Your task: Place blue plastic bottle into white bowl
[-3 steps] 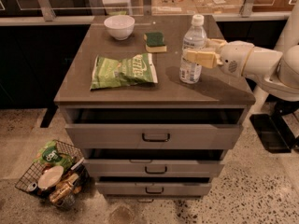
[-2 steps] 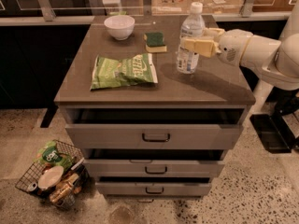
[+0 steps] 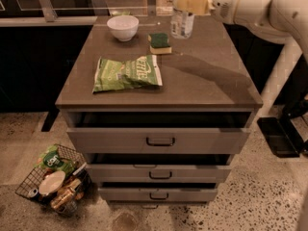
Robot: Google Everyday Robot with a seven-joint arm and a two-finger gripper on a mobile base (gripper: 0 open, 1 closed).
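Note:
The blue plastic bottle (image 3: pixel 182 23) is held upright above the back of the cabinet top, its cap cut off by the top edge of the view. My gripper (image 3: pixel 190 5) reaches in from the right and is shut on the bottle around its label. The white bowl (image 3: pixel 122 28) stands empty at the back left of the top, well to the left of the bottle. A green sponge (image 3: pixel 160 43) lies between the bowl and the bottle.
A green chip bag (image 3: pixel 127 73) lies flat at the middle left of the cabinet top (image 3: pixel 207 81). The top drawer (image 3: pixel 160 139) and those below stand slightly open. A wire basket (image 3: pixel 50 179) of items sits on the floor at lower left.
My gripper has lifted the bottle off the cabinet top and carried it toward the back and a little left, nearer the sponge. The arm has risen with it.

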